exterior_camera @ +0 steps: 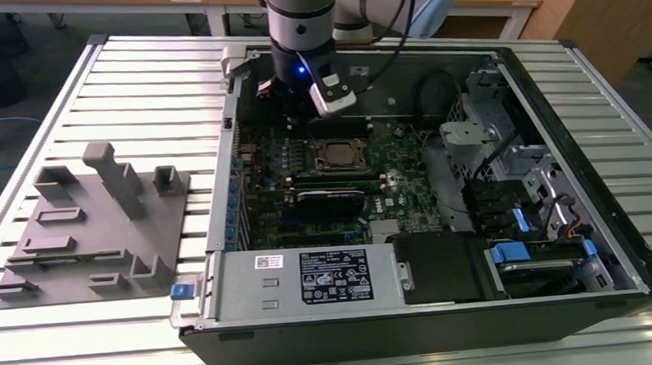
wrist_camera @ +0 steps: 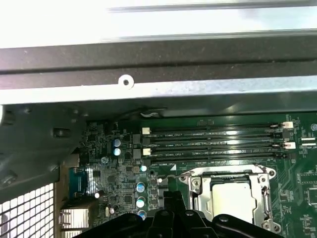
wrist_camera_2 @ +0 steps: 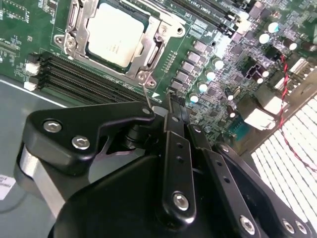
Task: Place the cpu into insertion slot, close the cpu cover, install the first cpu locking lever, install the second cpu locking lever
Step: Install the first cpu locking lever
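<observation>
The cpu (wrist_camera_2: 115, 35) lies flat in the insertion slot (wrist_camera_2: 74, 42), its dull silver top showing in both wrist views, cpu (wrist_camera: 232, 198). The cpu cover (wrist_camera_2: 158, 34) lies down around it as a shiny metal frame, cpu cover (wrist_camera: 197, 194). A thin metal lever rod (wrist_camera_2: 147, 95) rises from the socket's corner, right beside my fingertips. My gripper (wrist_camera_2: 172, 101) hangs just off that corner with its black fingers together and nothing seen between them. In the exterior view the gripper (exterior_camera: 287, 110) is low inside the case, just beyond the insertion slot (exterior_camera: 341, 155).
The open computer case (exterior_camera: 585, 80) walls the motherboard on all sides. Long black memory slots (wrist_camera: 213, 141) run beside the socket. Drive bays and cables (exterior_camera: 525, 215) fill the exterior view's right. A grey fixture block (exterior_camera: 97, 225) stands on the slatted table at the exterior view's left.
</observation>
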### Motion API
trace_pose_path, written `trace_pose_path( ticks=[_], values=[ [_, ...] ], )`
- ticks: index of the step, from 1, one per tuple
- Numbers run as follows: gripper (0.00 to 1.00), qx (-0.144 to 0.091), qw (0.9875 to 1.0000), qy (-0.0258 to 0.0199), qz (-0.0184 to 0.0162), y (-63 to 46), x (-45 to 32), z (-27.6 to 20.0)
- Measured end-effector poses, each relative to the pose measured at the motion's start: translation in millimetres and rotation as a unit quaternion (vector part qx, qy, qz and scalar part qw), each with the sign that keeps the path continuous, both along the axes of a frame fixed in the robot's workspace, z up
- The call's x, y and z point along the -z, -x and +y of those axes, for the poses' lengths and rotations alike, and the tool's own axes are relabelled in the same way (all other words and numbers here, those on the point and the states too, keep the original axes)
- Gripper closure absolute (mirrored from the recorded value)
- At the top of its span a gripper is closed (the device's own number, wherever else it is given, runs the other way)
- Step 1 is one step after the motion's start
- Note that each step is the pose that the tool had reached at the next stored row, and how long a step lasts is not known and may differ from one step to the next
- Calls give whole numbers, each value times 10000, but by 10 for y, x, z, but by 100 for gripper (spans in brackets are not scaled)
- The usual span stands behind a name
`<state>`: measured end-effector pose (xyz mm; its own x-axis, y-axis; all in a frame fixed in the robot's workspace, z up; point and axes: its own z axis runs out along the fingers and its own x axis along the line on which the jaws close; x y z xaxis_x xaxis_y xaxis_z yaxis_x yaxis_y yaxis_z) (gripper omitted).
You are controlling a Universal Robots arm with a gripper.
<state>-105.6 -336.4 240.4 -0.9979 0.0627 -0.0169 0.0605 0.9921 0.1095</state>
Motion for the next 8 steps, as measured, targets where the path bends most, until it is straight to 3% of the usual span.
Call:
trace_pose_path(
  ticks=[4,8],
  values=[
    [89,1,10000,0,0,1,-69,0],
    [89,0,10000,-2,-1,1,-69,0]
  ],
)
